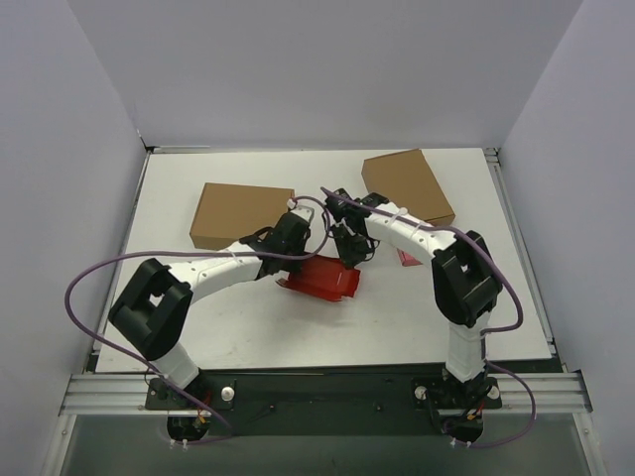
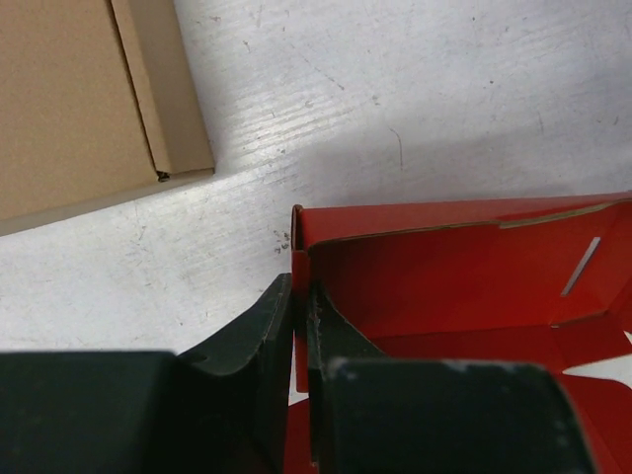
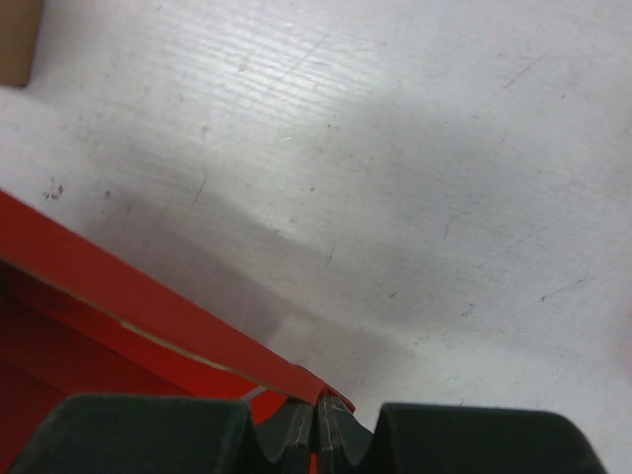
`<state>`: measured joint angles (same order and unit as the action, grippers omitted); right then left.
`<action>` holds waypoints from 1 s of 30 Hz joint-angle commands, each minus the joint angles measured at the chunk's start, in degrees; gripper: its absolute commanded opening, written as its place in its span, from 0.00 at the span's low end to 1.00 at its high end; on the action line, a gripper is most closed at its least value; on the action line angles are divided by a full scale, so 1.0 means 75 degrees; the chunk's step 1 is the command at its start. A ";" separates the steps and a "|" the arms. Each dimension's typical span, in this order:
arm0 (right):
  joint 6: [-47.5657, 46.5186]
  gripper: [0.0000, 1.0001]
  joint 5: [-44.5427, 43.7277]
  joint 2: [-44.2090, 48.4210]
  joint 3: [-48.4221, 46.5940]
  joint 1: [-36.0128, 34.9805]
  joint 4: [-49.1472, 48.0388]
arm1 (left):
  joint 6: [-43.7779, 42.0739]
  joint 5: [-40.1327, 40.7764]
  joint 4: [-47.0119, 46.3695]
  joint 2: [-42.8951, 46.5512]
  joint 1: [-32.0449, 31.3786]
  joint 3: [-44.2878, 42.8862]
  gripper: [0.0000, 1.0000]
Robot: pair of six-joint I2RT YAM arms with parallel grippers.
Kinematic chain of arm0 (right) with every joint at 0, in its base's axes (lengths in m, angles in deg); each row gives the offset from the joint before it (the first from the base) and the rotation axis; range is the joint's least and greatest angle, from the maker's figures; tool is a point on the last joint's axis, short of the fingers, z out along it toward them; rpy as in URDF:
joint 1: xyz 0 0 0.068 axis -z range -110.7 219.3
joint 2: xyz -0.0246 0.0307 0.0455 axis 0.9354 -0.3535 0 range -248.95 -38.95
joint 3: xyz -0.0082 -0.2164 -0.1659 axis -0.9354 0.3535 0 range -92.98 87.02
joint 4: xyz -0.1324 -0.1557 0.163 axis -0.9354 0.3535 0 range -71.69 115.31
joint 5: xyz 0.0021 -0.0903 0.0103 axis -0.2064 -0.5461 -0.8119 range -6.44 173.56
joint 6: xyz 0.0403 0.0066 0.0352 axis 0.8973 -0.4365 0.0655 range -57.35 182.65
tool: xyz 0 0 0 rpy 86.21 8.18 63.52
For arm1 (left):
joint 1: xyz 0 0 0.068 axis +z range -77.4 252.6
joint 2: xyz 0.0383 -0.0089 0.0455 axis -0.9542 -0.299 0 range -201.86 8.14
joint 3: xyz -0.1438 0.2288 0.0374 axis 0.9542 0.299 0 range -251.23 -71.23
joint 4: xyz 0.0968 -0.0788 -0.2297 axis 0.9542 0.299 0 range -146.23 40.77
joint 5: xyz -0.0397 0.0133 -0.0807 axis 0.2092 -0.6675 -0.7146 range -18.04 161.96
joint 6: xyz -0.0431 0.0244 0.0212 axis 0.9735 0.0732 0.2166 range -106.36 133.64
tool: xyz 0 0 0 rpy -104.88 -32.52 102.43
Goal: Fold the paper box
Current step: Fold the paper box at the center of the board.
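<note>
white bench [image 1: 387, 317] | bright red thin-cardboard paper box [image 1: 322, 278] near centre | left fingers [image 2: 259, 341] pinching its side wall | right fingers [image 3: 286, 430] clamped on its edge

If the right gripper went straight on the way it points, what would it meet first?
Probably nothing nearby: the right gripper, shut on the paper box, points over bare table; the brown box sits off-line left.

Light: bright, even, from above.
Shadows: soft, grey, on table [image 3: 444, 118] beside paper box [image 3: 89, 278].
Focus: near fingers [image 2: 247, 341] slightly blurred.
</note>
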<state>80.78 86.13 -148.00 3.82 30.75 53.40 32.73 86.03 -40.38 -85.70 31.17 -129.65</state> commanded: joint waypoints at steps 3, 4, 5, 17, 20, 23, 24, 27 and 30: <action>0.1544 0.24 0.0700 -0.0307 -0.0485 0.0264 -0.0120 | 0.0372 -0.0902 -0.0310 -0.0226 -0.0043 -0.0754 0.03; 0.1509 0.27 0.0701 -0.0179 -0.0450 0.0253 -0.0120 | 0.0372 -0.0937 -0.0252 -0.0319 -0.0008 -0.0778 0.03; 0.1450 0.30 0.0712 -0.0062 -0.0357 0.0264 -0.0167 | 0.0384 -0.1031 -0.0181 -0.0378 0.0051 -0.0801 0.03; 0.0490 0.54 0.1240 0.2915 0.1659 0.1342 -0.0425 | -0.0143 -0.1699 -0.0180 -0.0624 0.0532 -0.0790 0.03; 0.0116 0.51 0.1228 0.2916 0.1543 0.1483 -0.0472 | -0.0319 -0.1805 -0.0228 -0.0554 0.0543 -0.0696 0.03; -0.0248 0.46 0.1216 0.2600 0.1379 0.1460 -0.0472 | -0.0413 -0.1840 -0.0228 -0.0519 0.0544 -0.0661 0.03; -0.0331 0.39 0.1228 0.2506 0.1309 0.1460 -0.0472 | -0.0413 -0.1852 -0.0228 -0.0507 0.0544 -0.0661 0.03; -0.0636 0.32 0.1321 0.2143 0.1191 0.1425 -0.0472 | -0.0389 -0.1875 -0.0227 -0.0530 0.0544 -0.0684 0.02; -0.0893 0.31 0.1403 0.1978 0.1156 0.1273 -0.0460 | -0.0343 -0.1864 -0.0239 -0.0554 0.0544 -0.0708 0.02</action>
<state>78.46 95.42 -132.46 14.78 41.64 48.90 30.88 73.07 -40.14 -90.55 34.91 -133.54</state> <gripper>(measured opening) 0.315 0.171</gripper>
